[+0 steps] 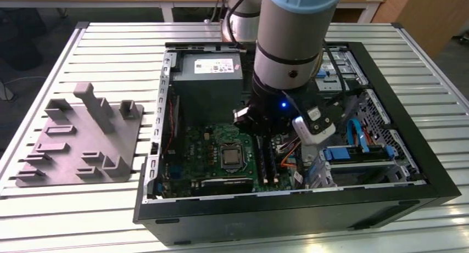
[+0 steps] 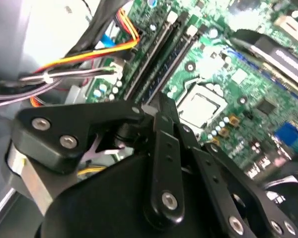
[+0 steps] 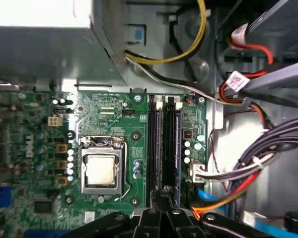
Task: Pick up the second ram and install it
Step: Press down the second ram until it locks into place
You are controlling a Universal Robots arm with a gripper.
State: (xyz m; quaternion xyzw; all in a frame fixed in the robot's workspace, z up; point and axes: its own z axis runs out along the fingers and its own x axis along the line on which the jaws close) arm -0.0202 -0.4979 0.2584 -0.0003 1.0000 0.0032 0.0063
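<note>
The black linkage hand [image 3: 164,218] is held pressed together over the green motherboard [image 3: 114,124] — gripping nothing. The long dark-blue ram stick [image 3: 166,148] is seated in its slot — installation judged essentially complete.

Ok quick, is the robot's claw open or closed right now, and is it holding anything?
Claw: closed, holding nothing; it sits low over the memory slots on the green motherboard.
</note>
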